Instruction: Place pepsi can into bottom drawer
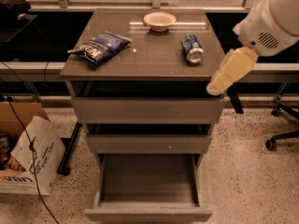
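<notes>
can: pepsi can (192,49) lies on its side on the cabinet top (149,62), right-hand area, silver end toward the front. Nothing touches it.
gripper: gripper (217,83) hangs off the front-right corner of the top, near the can but apart from it, pointing down-left. Holds nothing. It's open.
drawer: bottom drawer (148,213) is pulled out and the inside looks bare, so it's ready to take the can.
neighbours: bowl (160,20) at rear centre, just left of the can. Chip bag (99,46) is well apart on the left.
step: probably the reach-in for the pick, since the can isn't grasped.
how to do it well: come up over the top edge first, then drop onto the can from above. Span its round body crosswise, not end to end. Centre on the body so it can't roll out as the gripper closes.
watch: a sideways nudge would roll the can toward the bowl or off the right edge.
after pick: lift clear, swing out in front past the two upper drawer fronts, lower into the open box, release low.
</notes>
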Controlling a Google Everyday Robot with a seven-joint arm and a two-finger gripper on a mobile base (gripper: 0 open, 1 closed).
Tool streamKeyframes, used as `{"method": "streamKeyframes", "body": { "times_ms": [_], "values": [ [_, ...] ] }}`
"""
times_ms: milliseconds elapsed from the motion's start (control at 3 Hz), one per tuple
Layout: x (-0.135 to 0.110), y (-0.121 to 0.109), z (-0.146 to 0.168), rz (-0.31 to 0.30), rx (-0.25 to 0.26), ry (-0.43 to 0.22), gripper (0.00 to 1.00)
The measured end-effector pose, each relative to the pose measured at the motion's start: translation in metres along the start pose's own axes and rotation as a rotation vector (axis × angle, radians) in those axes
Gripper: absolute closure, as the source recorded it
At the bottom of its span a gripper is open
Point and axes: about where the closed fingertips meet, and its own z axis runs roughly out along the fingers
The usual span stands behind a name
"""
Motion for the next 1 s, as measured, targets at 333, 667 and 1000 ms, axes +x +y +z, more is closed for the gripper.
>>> {"method": "streamKeyframes", "body": {
  "times_ms": [333,667,1000],
  "values": [
    [-0.002,-0.009,0.040,0.109,0.008,-0.051,0.00],
    [-0.012,-0.024,0.080,0.169,0.016,-0.109,0.00],
    [-0.014,-0.040,0.113,0.215,0.019,-0.146,0.00]
  ]
}}
